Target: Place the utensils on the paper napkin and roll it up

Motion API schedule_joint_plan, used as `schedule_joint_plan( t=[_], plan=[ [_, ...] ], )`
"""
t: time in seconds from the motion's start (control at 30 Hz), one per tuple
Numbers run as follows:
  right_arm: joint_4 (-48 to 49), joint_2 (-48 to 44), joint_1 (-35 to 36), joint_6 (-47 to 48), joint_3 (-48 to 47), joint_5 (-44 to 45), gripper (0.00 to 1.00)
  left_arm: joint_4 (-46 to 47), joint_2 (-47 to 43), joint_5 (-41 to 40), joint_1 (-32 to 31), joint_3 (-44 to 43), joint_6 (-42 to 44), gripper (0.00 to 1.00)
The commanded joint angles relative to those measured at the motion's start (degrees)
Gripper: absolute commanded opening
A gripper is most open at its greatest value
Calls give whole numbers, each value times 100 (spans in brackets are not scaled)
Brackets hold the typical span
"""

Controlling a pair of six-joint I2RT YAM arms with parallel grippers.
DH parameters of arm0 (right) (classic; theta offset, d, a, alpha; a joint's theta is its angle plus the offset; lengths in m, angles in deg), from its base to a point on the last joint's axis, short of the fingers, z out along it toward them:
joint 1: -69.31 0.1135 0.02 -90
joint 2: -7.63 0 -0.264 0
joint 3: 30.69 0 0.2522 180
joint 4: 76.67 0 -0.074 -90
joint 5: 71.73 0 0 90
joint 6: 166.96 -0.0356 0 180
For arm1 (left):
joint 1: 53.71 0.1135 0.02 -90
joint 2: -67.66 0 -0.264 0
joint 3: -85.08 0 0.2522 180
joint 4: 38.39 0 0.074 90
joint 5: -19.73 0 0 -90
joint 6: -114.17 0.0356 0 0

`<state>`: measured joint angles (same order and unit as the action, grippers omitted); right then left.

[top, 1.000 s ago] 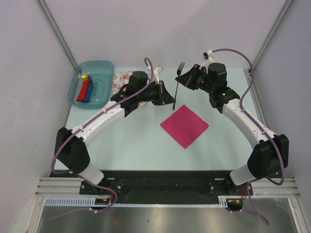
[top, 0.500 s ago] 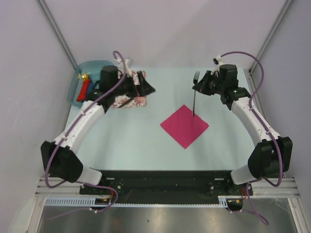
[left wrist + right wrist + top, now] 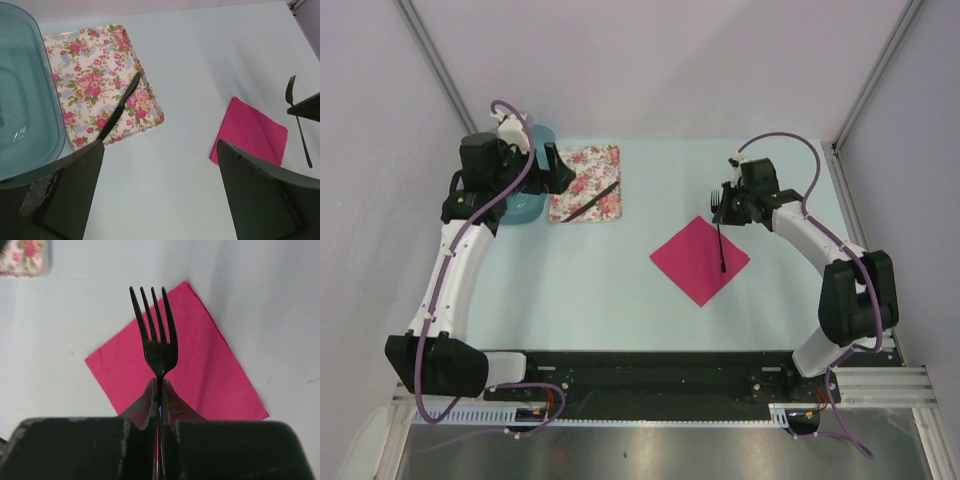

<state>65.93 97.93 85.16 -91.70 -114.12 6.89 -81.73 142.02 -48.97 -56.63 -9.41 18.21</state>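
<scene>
fork [image 3: 157, 342] sat clamped in my right jaws, pinched on the neck just under the tines, which pointed to the top of the right wrist frame. behind it lay the paper napkin [image 3: 200, 372], a magenta square turned like a diamond on the pale worktop [image 3: 570, 280]. in the top view the fork's long axis ran nearly straight up and down the frame. its tines were above the napkin's upper right edge and its handle end was over the right part of the paper. i could not tell whether the handle tip touched the paper or hung just above it.

my left jaws stood wide apart and held nothing. they were at the upper left of the top view, partly over the teal bin [image 3: 25, 100] and just beside the floral cloth [image 3: 97, 70]. the knife [image 3: 120, 107] lay flat on that cloth. its long axis slanted from lower left to upper right in the left wrist frame, and its lower end was just above the finger [image 3: 75, 190] at the bottom left of that view. the knife was well apart from the napkin, with bare worktop between them.

as i judged it, the coming move turned on the fork lying over the paper, so my right jaws needed only to lower and let go. the knife was far nearer my left arm, and those jaws would have to close across its slanted length.
</scene>
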Motion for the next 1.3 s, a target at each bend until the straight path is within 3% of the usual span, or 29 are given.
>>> schedule_joint_plan(
  t=[0.0, 0.27, 0.47, 0.57, 0.73, 1.27],
  plan=[
    [157, 452, 110, -186, -231, 320, 0, 759, -274, 321, 37, 794, -158, 100],
    [202, 488, 383, -591, -73, 663, 0, 664, -703, 375, 37, 1699, -301, 100],
    [631, 427, 462, -960, 348, 233, 0, 1112, -968, 972, 37, 2219, 15, 100],
    [1080, 418, 821, -855, 410, 591, 0, 1209, -837, 982, 37, 2298, -2, 100],
    [1467, 866, 832, -767, 191, 787, 0, 1516, -748, 780, 37, 2307, -169, 100],
    [914, 1736, 427, -239, -741, 321, 0, 1701, -538, 735, 37, 2053, -222, 100]
  ],
)
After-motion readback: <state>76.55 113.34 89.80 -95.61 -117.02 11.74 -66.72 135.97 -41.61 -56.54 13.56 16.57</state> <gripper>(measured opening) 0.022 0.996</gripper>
